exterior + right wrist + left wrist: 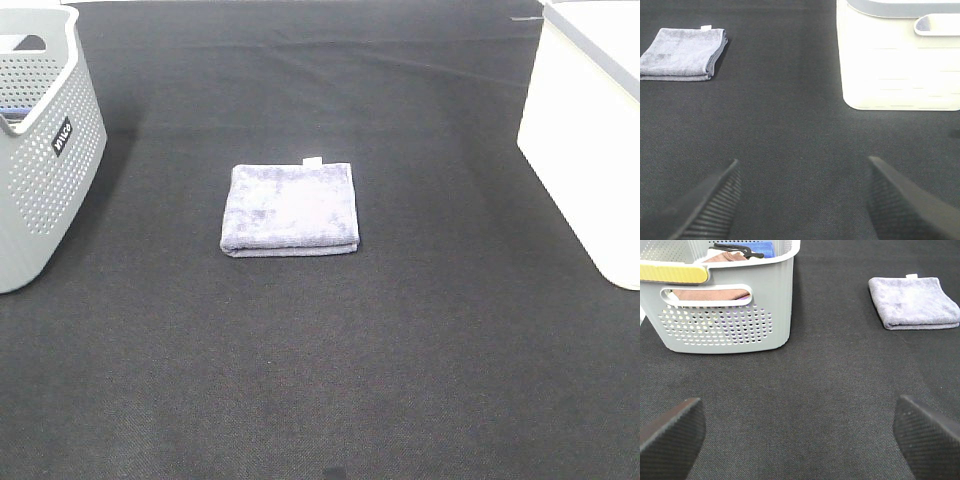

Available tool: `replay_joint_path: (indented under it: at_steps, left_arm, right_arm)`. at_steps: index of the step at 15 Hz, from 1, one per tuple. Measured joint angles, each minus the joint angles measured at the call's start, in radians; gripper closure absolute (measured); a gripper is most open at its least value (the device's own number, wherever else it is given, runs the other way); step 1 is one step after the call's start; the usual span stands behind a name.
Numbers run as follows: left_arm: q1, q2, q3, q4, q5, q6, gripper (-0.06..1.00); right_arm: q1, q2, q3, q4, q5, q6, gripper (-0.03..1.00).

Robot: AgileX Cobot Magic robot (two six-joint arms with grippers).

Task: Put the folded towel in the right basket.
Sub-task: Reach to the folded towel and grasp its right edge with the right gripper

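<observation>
- The left gripper [800,440] hangs high over the black mat [300,380], at a slant to it, jaws spread wide and nothing between them. Only the two dark ribbed fingertips [671,435] show, at the corners of its wrist view.
- The right gripper [805,200] is posed the same way: high, released, its fingers [715,200] partly open over bare mat.
- I see both grippers only through their own wrist cameras, so the arms behind them are out of my sight.
- The folded towel [290,208] lies flat mid-mat, between the two baskets and well apart from both, touching neither gripper. It has a small white tag at its far edge.
- The right basket [580,150] is white and cut off by the frame edge. I cannot see its inside from any camera (the right wrist view catches only a wall and a handle slot).
- The left basket [40,170] is grey and perforated. Cloth and a dark object show inside, but I cannot make them out; its black label is too small to read.
</observation>
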Motion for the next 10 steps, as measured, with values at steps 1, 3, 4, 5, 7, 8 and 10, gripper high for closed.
replay_joint_path:
  at_steps: [1,3,4,5,7,8,10]
  left_arm:
    - [0.0,0.0,0.0,0.0,0.0,0.0,-0.02]
    - [0.0,0.0,0.0,0.0,0.0,0.0,-0.02]
    - [0.0,0.0,0.0,0.0,0.0,0.0,-0.02]
    - [0.0,0.0,0.0,0.0,0.0,0.0,-0.02]
    - [0.0,0.0,0.0,0.0,0.0,0.0,-0.02]
    - [0.0,0.0,0.0,0.0,0.0,0.0,-0.02]
    - [0.0,0.0,0.0,0.0,0.0,0.0,-0.02]
  right_arm:
    - [0.0,0.0,0.0,0.0,0.0,0.0,0.31]
    - [0.0,0.0,0.0,0.0,0.0,0.0,0.31]
    - [0.0,0.0,0.0,0.0,0.0,0.0,0.31]
    - [0.0,0.0,0.0,0.0,0.0,0.0,0.31]
    - [0.0,0.0,0.0,0.0,0.0,0.0,0.31]
    - [0.0,0.0,0.0,0.0,0.0,0.0,0.31]
    - [0.0,0.0,0.0,0.0,0.0,0.0,0.31]
